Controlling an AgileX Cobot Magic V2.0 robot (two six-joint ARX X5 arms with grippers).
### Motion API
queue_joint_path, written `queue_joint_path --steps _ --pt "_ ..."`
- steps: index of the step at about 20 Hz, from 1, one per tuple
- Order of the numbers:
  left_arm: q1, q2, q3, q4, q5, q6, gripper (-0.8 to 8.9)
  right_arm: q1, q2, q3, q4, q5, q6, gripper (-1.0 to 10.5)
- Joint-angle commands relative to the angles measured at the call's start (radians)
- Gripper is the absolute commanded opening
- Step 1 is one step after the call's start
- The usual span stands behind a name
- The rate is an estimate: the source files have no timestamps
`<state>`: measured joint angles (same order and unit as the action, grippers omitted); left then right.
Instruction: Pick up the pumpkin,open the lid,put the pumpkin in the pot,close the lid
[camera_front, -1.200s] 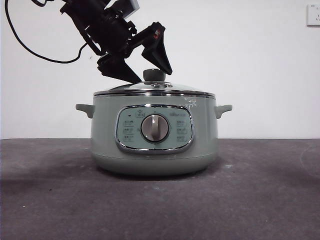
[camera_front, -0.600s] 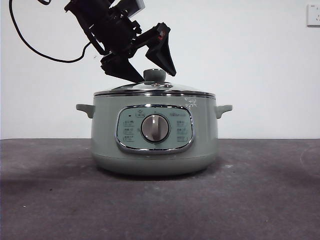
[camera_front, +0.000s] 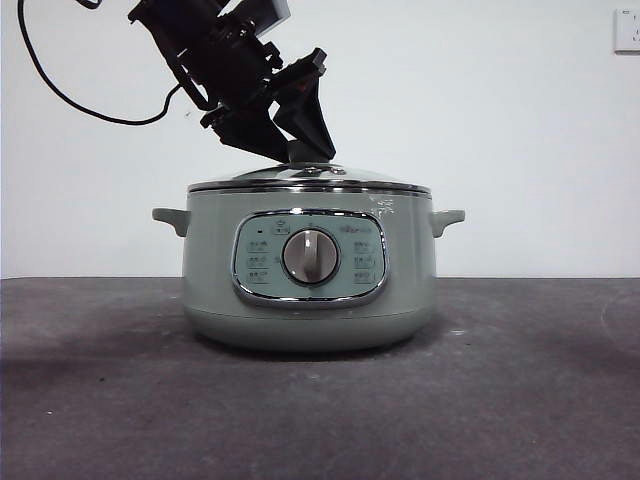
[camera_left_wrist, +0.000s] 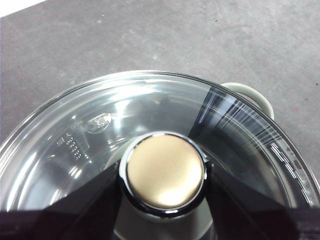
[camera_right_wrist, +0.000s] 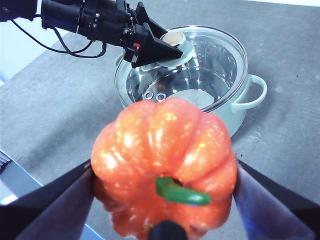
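Observation:
The pale green pot (camera_front: 308, 300) stands mid-table with the glass lid (camera_front: 345, 178) seated on it. My left gripper (camera_front: 300, 150) reaches down from the upper left, its jaws shut on the lid's round knob (camera_left_wrist: 164, 172), which they hide in the front view. The right wrist view shows the same grip from afar, with the left gripper (camera_right_wrist: 165, 47) over the lid (camera_right_wrist: 210, 65) and the pot (camera_right_wrist: 240, 112). The orange-red pumpkin (camera_right_wrist: 165, 145) with its green stem hangs in my right gripper (camera_right_wrist: 164, 170), which is shut on it, high and off to one side of the pot.
A dark grey mat (camera_front: 520, 400) covers the table around the pot. Two pot handles stick out past the lid's rim. A white wall with a socket (camera_front: 627, 30) stands behind. A black cable (camera_front: 70, 100) trails from the left arm.
My left gripper's jaws stood spread on either side of the knob and have now shut on it. The lid and the pot have not moved.

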<state>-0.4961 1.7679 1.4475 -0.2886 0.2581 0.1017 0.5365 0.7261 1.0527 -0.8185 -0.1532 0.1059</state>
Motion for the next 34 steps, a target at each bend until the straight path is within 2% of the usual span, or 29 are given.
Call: queue_joint_path --steps 1,10,14,18,25,29,34 --pt "-0.002 0.003 0.0 0.004 0.005 0.0 -0.08 0.002 -0.002 0.0 0.01 0.003 0.009 -0.1" --pt "0.003 -0.071 0.004 0.047 0.005 -0.001 -0.08 0.002 0.013 0.0 0.01 0.005 0.009 -0.1" --pt "0.017 -0.118 0.053 0.0 0.003 -0.001 -0.08 0.002 0.035 0.0 0.024 0.005 0.008 -0.1" --pt "0.051 -0.228 0.126 -0.108 0.003 -0.001 -0.08 0.002 0.1 0.0 0.133 -0.002 0.008 -0.1" --pt "0.127 -0.486 0.212 -0.368 0.005 0.002 -0.08 0.002 0.404 0.065 0.363 -0.032 -0.014 -0.1" --pt "0.14 -0.607 0.212 -0.466 0.005 0.008 -0.08 0.007 0.661 0.241 0.37 -0.032 -0.066 -0.1" --pt "0.14 -0.685 0.212 -0.517 0.005 0.008 -0.08 0.028 0.958 0.44 0.369 -0.029 -0.115 -0.1"
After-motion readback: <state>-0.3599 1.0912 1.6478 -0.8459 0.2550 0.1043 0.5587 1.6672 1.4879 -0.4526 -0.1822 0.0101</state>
